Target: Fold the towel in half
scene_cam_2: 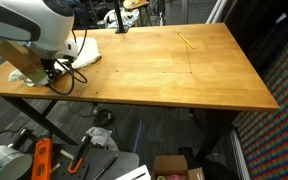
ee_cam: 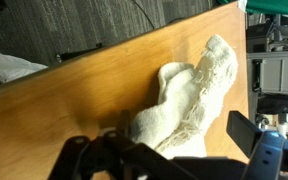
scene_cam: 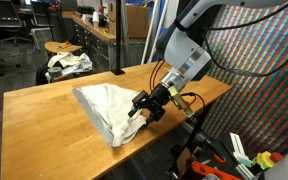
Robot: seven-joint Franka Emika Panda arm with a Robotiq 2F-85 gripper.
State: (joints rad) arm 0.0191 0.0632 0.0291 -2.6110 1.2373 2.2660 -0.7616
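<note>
Hovering with jaws spread wide, the gripper grips nothing, right beside the crumpled towel near the wooden table's edge.

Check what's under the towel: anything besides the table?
Only the wooden table shows around the towel, which lies crumpled on it. No bulge suggests an object, but whatever is beneath its folds is covered and cannot be confirmed.

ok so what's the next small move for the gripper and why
Probably ease the open gripper down onto the near edge of the towel and close on it. The jaws stand open and hold nothing, the gripper sits at the cloth's edge, and the towel lies bunched on the table, not yet folded in half.
</note>
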